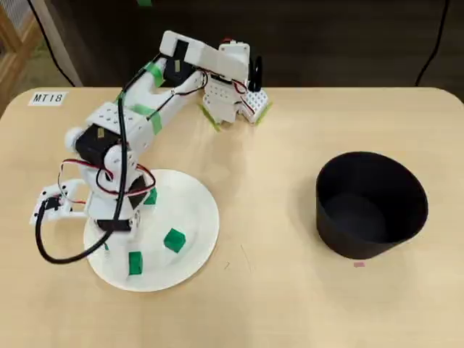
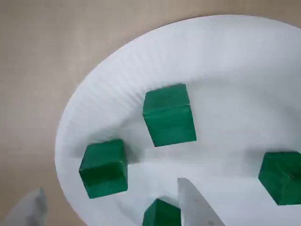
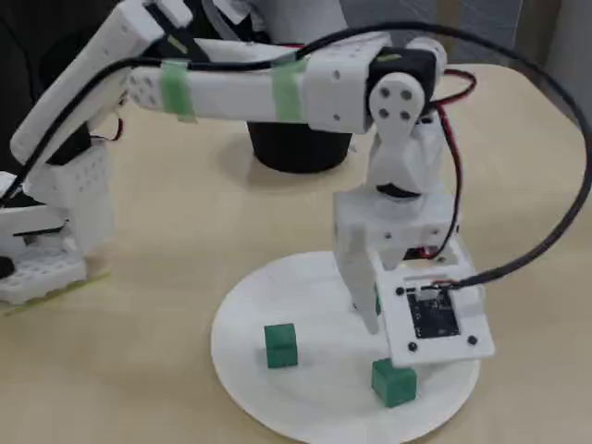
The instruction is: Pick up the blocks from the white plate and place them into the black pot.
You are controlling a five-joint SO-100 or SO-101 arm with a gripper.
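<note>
Overhead view: arm (image 1: 116,181) covers left part of white plate (image 1: 199,217); you see three green blocks, one (image 1: 150,196) half under wrist, fourth hidden. Fingertips out of your sight there.

Wrist view: plate cut by right and bottom edges. Bottom block (image 2: 161,214) cut by lower edge and part behind finger (image 2: 195,207); right block (image 2: 282,176) clipped by right edge. Gripper (image 2: 113,214) shows only tips.

Fixed view: black pot (image 3: 296,148) mostly behind arm, top hidden. One block (image 3: 376,301) barely peeks behind gripper.
</note>
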